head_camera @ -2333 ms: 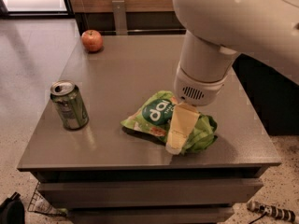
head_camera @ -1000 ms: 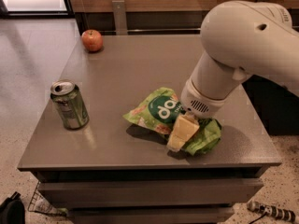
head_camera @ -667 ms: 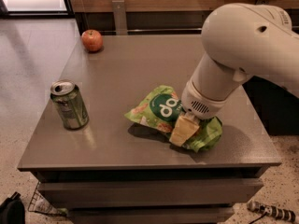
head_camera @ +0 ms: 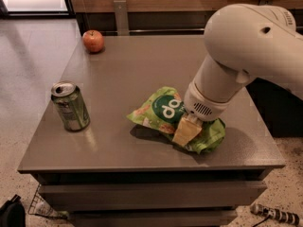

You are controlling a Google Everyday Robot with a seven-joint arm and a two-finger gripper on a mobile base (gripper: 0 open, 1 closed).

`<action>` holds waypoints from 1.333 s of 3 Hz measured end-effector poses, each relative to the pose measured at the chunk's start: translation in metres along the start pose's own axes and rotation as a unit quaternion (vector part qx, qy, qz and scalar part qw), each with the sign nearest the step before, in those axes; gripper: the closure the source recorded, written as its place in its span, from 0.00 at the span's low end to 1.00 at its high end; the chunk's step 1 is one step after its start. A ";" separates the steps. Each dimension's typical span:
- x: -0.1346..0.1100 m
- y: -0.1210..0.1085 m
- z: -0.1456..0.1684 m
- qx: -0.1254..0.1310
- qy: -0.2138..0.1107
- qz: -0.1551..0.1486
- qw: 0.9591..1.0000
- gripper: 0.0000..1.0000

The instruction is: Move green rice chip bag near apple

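the green rice chip bag (head_camera: pixel 163 111) lies toward the front right of the surface (head_camera: pixel 142 65), its long axis running roughly left to right along the front edge. it is crumpled light-green foil, thin and slippery-looking, with a dark-green oval of white letters facing up and orange chip pictures around it. the end effector (head_camera: pixel 186 131), a tan wedge below a white ribbed wrist, sits right down on the bag's right half, so the bag spreads mostly to its left. it is clamped on the foil.

the move, as we judge it, turns on the bag. the apple (head_camera: pixel 93 40), small, round and red-orange, sits at the far left corner, well apart from the bag, diagonally back and left.

a dented green soda can (head_camera: pixel 70 106), opened on top, stands upright near the left edge, left of that diagonal line.
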State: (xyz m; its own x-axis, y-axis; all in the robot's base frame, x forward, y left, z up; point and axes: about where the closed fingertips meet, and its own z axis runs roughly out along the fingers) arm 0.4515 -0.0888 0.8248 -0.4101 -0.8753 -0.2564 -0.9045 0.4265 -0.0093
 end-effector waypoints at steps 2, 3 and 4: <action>-0.016 -0.012 -0.034 0.044 0.000 -0.019 0.999 1.00; -0.030 -0.035 -0.066 0.067 -0.030 -0.037 0.997 1.00; -0.062 -0.088 -0.112 0.079 -0.127 -0.096 0.984 1.00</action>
State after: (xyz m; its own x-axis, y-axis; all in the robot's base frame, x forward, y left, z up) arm 0.5432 -0.0971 0.9501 -0.1724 -0.8668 -0.4679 -0.9245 0.3063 -0.2267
